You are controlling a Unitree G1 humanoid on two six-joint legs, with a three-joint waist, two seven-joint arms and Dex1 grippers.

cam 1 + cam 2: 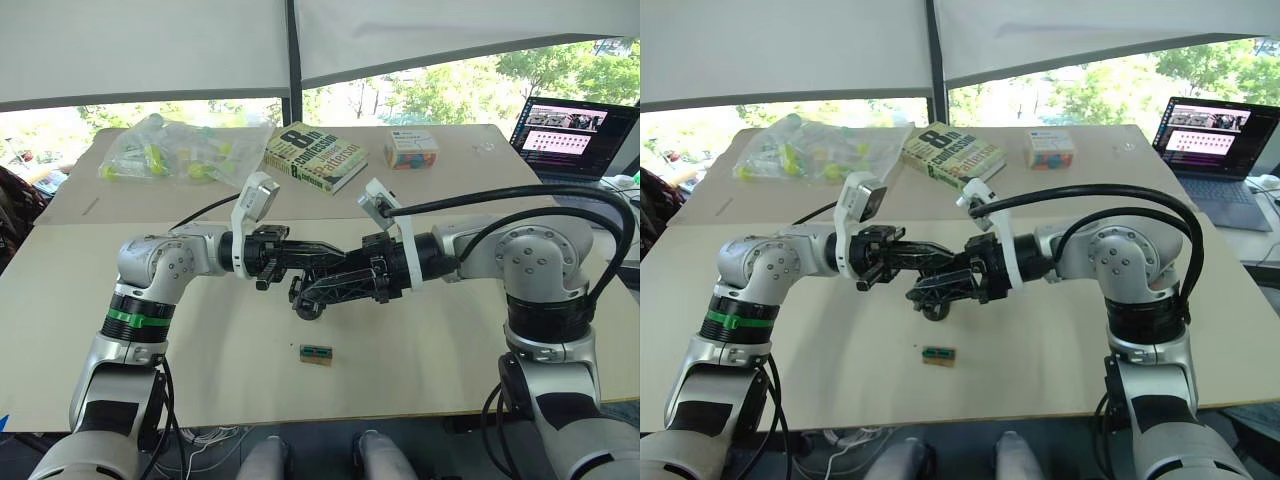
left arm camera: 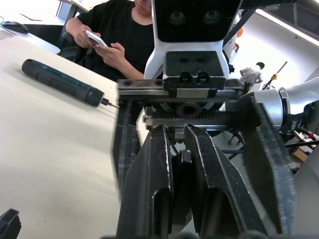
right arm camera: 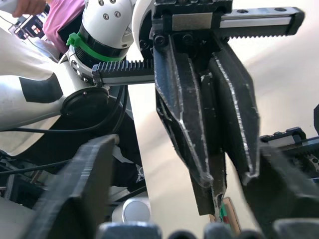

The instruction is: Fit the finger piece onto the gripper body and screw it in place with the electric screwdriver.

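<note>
Fitting step, not done yet. Left claw (image 2: 177, 132) shut on the finger piece (image 3: 213, 188), mid-frame above the surface (image 1: 420, 350). Right claw (image 1: 315, 290) wide open around it, holding nothing. Gripper body (image 1: 306, 304) just below, seemingly on the surface. Screwdriver (image 2: 65, 82) lying apart, untouched. Next, probably: right claw closes on piece, left lets go.

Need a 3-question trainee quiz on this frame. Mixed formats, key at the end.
1. True or false: the electric screwdriver lies on the table, held by neither pincer.
2. What does the left pincer grip? A) finger piece B) book C) green-topped block
3. Fill in: the right pincer has its fingers ___.
Key: 1 true; 2 A; 3 open.
</note>
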